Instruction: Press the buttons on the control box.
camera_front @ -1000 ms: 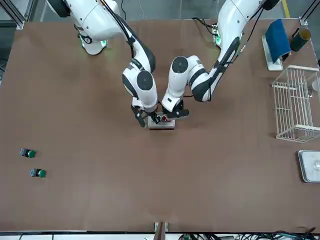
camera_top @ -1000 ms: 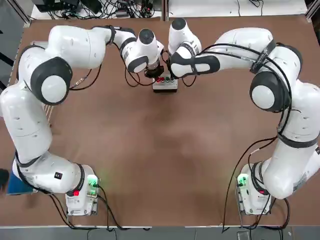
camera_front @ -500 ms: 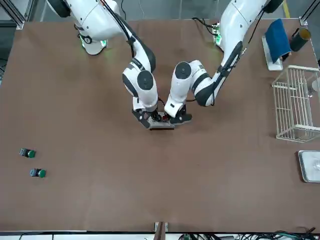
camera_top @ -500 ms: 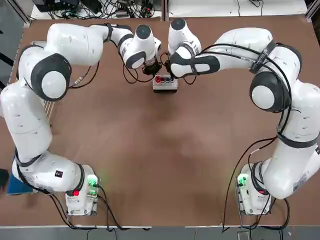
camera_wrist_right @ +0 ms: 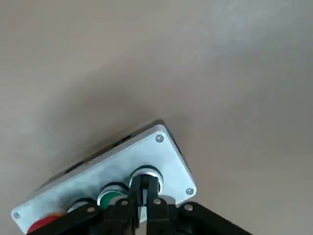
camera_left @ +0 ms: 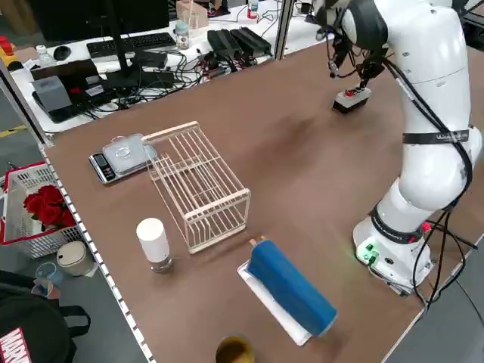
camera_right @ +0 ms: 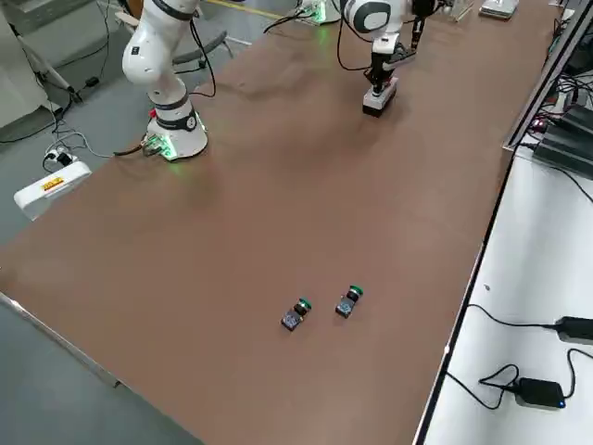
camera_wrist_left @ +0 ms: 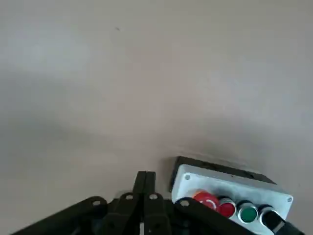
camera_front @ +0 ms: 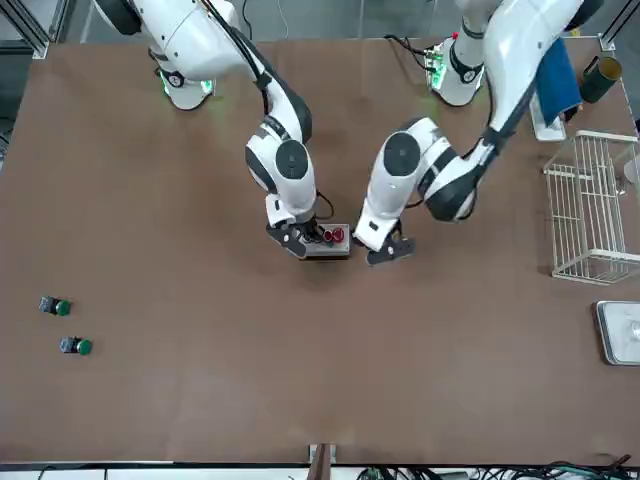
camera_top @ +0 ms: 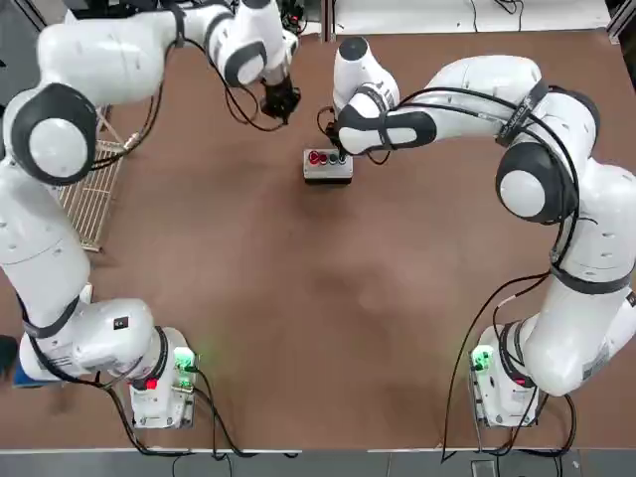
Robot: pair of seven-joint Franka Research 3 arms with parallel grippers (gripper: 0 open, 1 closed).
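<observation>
The control box (camera_top: 327, 169) lies at the far middle of the table, light grey with a darker base. Its buttons (camera_top: 329, 157) run in a row: a large red one (camera_wrist_left: 205, 199), a smaller red, a green (camera_wrist_right: 113, 194) and a dark one (camera_wrist_right: 145, 175). My right gripper (camera_top: 343, 150) is shut, and in the right wrist view its fingertips (camera_wrist_right: 142, 188) rest on the dark end button. My left gripper (camera_top: 281, 102) is shut on nothing and hangs off the box's red end, apart from it; in the front view, this left gripper (camera_front: 388, 250) is just beside the box (camera_front: 326, 243).
A white wire rack (camera_top: 87, 194) stands at the table's left edge, with a blue block (camera_front: 556, 72) and a small scale (camera_front: 620, 332) near it. Two loose green-and-black round pieces (camera_front: 55, 306) (camera_front: 76, 346) lie far off on the right side.
My left gripper has drawn back from the box, away toward the far left. My right gripper has stayed at the box's dark-button end.
</observation>
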